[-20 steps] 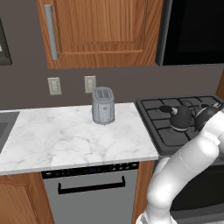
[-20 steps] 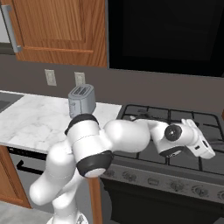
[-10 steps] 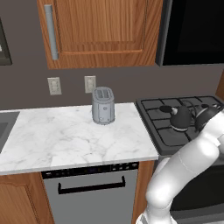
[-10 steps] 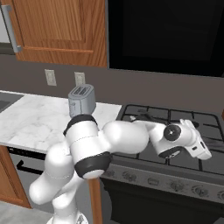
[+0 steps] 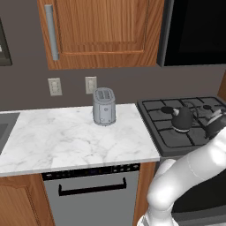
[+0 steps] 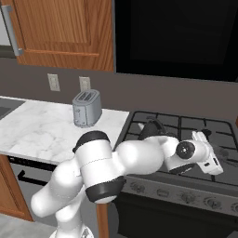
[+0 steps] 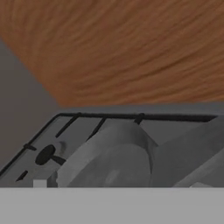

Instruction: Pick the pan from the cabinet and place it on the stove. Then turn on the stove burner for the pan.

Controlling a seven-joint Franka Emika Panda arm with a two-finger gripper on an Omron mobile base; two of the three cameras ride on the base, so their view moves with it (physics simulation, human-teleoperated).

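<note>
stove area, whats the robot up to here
The arm reaches low over the stove, its gripper above the front right grates with nothing in it. A small black kettle sits on a burner and a toaster stands on the marble counter. The cabinet door is shut, and the pan isn't on the stove yet.
</note>
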